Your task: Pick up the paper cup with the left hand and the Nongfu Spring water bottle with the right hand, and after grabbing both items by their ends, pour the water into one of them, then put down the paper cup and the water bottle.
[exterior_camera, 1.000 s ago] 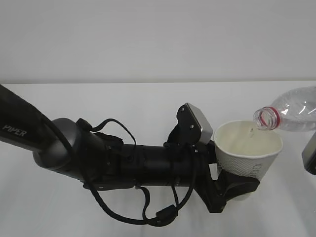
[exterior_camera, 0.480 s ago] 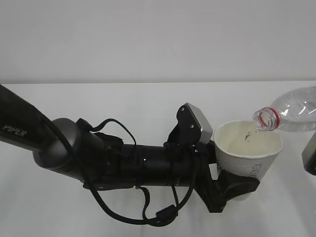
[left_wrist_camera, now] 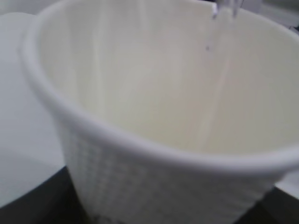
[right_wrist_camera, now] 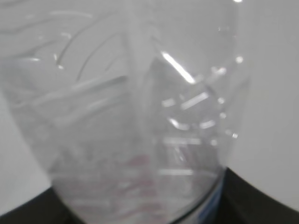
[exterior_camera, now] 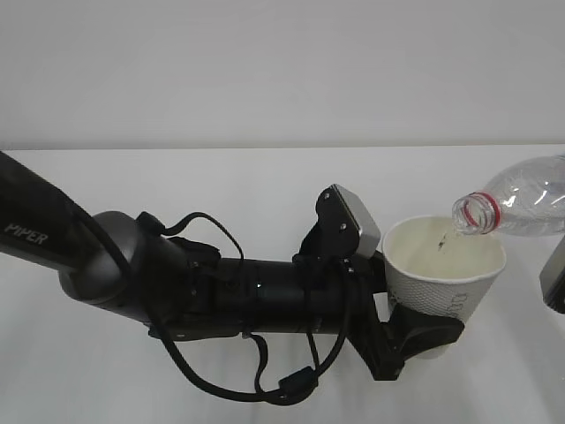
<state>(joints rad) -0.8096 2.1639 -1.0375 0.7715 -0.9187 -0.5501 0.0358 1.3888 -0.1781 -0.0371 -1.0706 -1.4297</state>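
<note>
Two vessels are held above the table: the paper cup is clamped low on its wall by the left hand, and the Nongfu Spring water bottle is tipped towards it from the right, its open neck just above the cup's far rim. The cup is held upright in the right half of the exterior view, and its mouth fills the left wrist view. A thin thread of the water is seen below the neck ring, falling inside the cup; in the left wrist view it shows as a faint streak with a few drops at the upper edge.

Compared with a second ago, the bottle's body has been held still, so the tilt is unchanged, and the dark speck of the stream inside the cup has shifted slightly. Neither the cup nor the left arm is seen to have moved. It is judged that pouring is under way and nearly spent, since little liquid can be made out in the bottle in the right wrist view.

The right hand is shown only as a dark edge at the frame's border; its jaws are taken to be closed on the bottle's base, which fills its wrist camera. Setting both items down is not yet begun.
</note>
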